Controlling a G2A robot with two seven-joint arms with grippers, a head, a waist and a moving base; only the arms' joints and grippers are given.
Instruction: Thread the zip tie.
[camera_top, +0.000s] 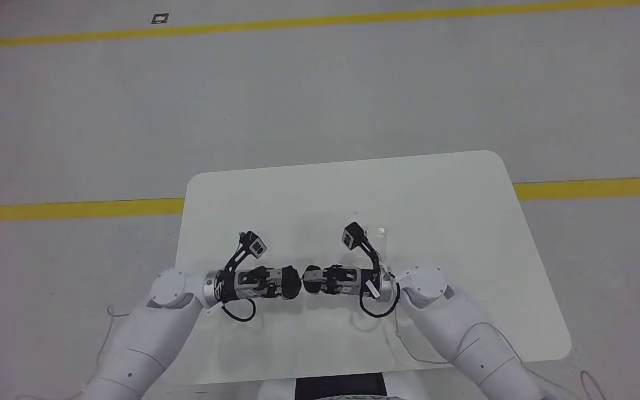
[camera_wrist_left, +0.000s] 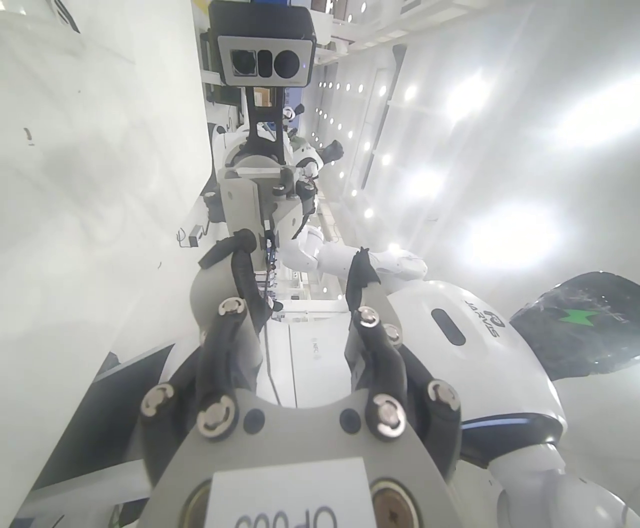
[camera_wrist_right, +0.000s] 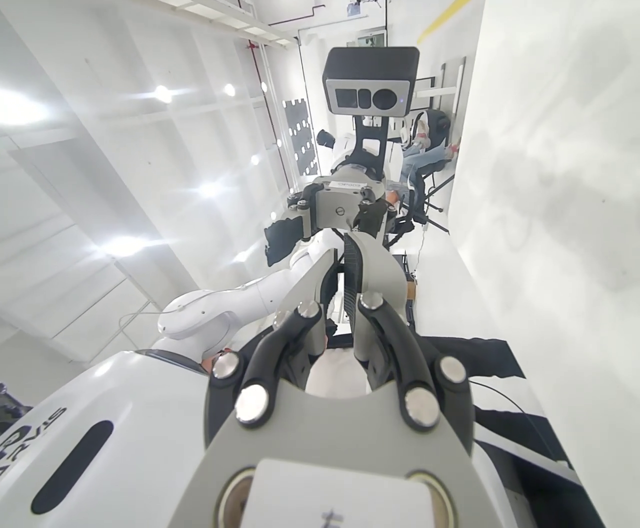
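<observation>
Over the near middle of the worktop (camera_top: 450, 190), the left hand (camera_wrist_left: 302, 247) hangs with its fingers about half open and nothing between them. Tip to tip with it above the worktop, the right hand (camera_wrist_right: 341, 247) has its fingers drawn almost together; whether they pinch anything I cannot tell. I cannot make out the zip tie anywhere on the worktop, so threading seems barely begun.

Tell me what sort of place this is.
Probably an indoor robotics lab or test hall: a white table on a grey floor marked with yellow lines, under rows of ceiling lights.
</observation>
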